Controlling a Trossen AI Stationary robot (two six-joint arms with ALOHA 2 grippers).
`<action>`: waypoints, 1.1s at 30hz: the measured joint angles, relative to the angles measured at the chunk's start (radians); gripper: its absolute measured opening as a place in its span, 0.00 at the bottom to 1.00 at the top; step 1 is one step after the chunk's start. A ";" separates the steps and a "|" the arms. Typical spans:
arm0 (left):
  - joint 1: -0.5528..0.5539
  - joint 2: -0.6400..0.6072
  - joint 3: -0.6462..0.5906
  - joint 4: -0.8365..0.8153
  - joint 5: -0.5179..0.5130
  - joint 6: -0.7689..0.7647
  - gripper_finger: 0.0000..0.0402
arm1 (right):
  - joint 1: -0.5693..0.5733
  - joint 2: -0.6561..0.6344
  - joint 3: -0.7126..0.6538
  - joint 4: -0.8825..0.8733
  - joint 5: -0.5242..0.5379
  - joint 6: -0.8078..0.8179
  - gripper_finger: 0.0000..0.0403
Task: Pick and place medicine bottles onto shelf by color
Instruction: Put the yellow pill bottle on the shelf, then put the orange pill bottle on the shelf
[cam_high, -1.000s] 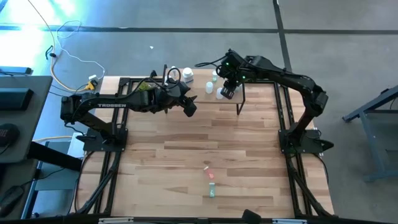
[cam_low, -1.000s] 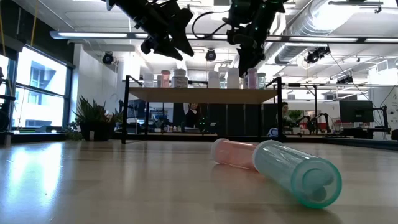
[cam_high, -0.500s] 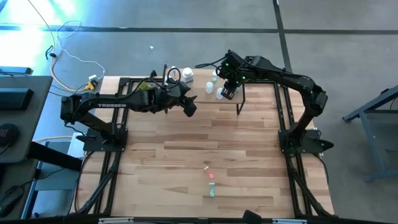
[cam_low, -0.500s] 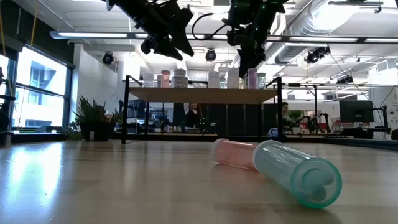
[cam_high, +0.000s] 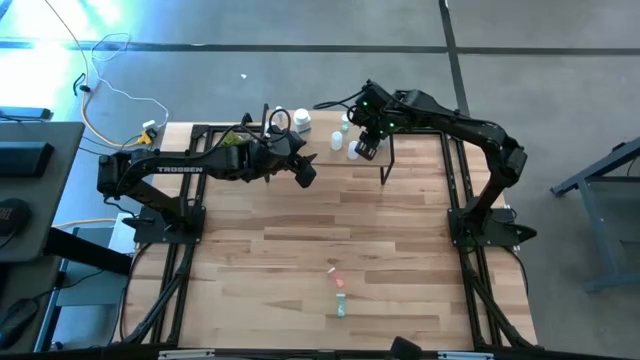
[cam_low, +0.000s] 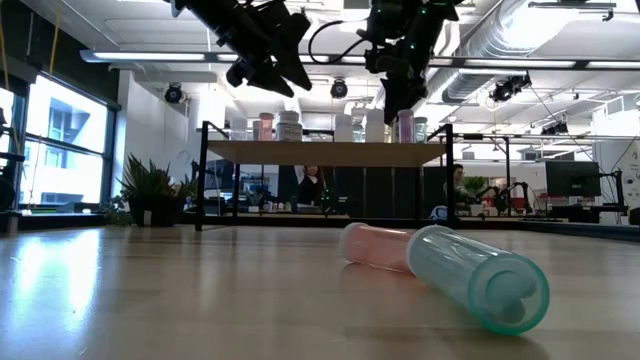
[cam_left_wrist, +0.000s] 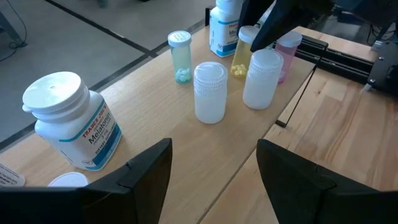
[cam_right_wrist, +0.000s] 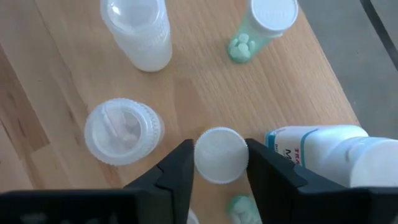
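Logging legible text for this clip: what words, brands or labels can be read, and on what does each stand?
"TROSSEN": white lettering on the left arm.
"TRADER JOE'S" and "Melatonin": label of the white jar on the shelf.
"M...": cut-off blue lettering on the white labelled bottle; the rest is unreadable.
The white bottle with blue label carries print too blurred to read.

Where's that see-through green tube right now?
The green tube lies on its side on the table, nearest the low camera, touching a pink tube; from above it sits mid-table, toward the near edge.
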 joint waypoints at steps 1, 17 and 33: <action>0.000 0.000 0.000 0.000 0.000 0.000 0.56 | 0.000 0.000 0.000 0.000 0.005 0.000 0.34; 0.000 0.000 0.000 0.000 0.001 0.000 0.56 | 0.000 -0.005 0.000 0.014 0.020 0.045 0.44; 0.000 0.000 0.000 -0.016 0.027 0.079 0.56 | 0.000 -0.079 0.000 0.073 0.085 0.122 0.44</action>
